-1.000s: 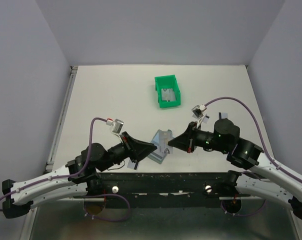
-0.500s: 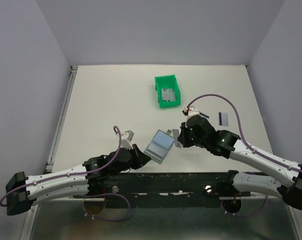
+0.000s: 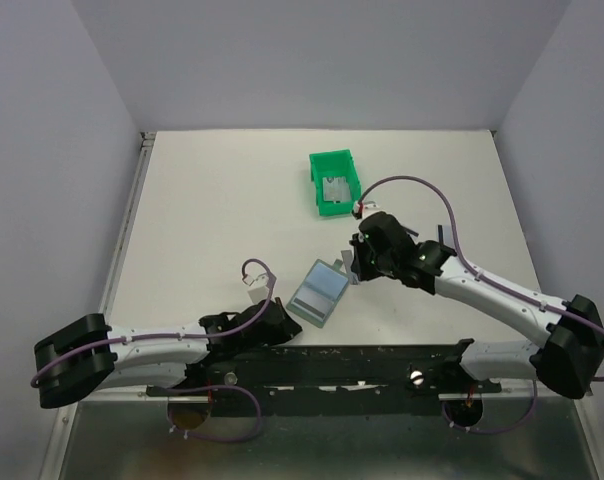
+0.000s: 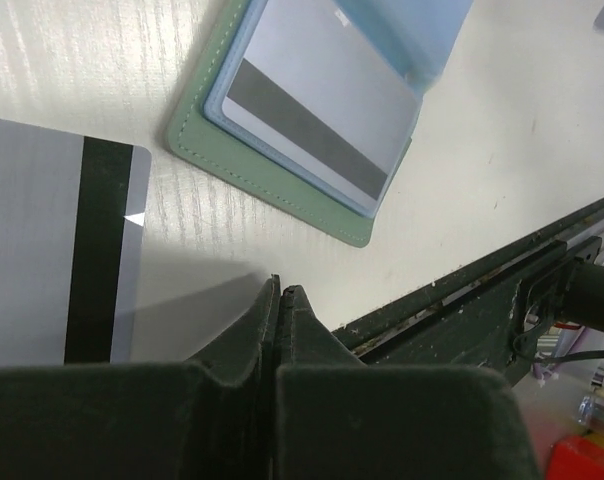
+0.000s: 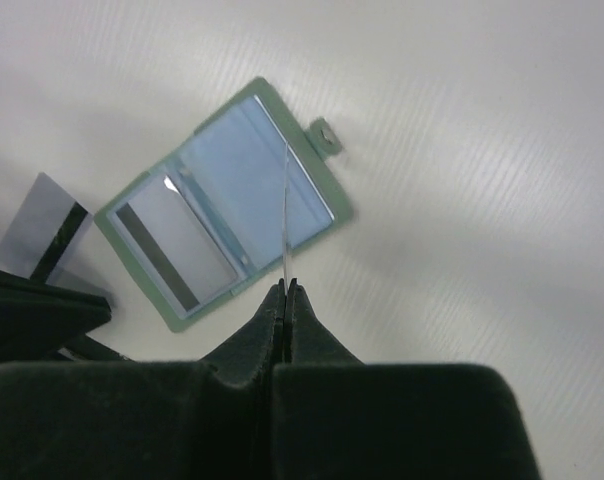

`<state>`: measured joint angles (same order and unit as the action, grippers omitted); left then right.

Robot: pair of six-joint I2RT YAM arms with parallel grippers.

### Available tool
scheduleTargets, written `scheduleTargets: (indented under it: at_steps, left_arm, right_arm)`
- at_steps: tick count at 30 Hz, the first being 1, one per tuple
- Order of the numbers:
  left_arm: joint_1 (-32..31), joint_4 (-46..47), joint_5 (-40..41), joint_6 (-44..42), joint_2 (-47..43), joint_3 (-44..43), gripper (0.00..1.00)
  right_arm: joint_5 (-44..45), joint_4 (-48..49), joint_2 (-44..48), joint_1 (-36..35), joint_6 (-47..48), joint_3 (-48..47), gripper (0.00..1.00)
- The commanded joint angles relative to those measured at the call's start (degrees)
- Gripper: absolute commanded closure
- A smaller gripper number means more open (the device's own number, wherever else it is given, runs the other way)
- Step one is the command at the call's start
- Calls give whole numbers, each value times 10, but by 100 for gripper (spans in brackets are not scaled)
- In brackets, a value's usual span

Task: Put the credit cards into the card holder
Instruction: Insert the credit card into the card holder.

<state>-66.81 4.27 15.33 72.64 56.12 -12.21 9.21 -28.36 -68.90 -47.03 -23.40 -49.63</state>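
Observation:
The card holder (image 3: 319, 290) lies open on the table, its pale blue pockets up, with one credit card (image 4: 317, 105) tucked in a pocket. My right gripper (image 5: 285, 286) is shut on a second credit card (image 5: 285, 215), held edge-on just above the holder's right half (image 5: 252, 190). In the top view my right gripper (image 3: 352, 268) is at the holder's far right corner. A third credit card (image 4: 62, 250) lies flat on the table beside the holder. My left gripper (image 4: 279, 290) is shut and holds nothing, low near the table's front edge (image 3: 294, 328).
A bright green bin (image 3: 336, 183) stands at the back centre with a grey card (image 3: 333, 189) inside. The black base rail (image 4: 482, 300) runs along the near edge right by my left fingers. The left arm (image 5: 32, 310) lies close to the loose card.
My left gripper closed empty and the arm sank flat toward the near edge. My right gripper moved down with its card. The holder now lies flat and open.

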Motion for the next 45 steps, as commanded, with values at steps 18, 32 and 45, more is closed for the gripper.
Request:
scheduleTargets:
  at_steps: [18,32,45]
  left_arm:
    - [5,43,-18,15,46,-4,100]
    - [16,51,-36,-2,69,-15,100]
    - [26,53,-42,-7,77,-14,100]
  right_arm:
    - [45,-87,-309,46,-217,-285,100]
    - [144,-280,-353,48,-376,-297,100]
    - [140,-234,-156,48,-427,-87,100]
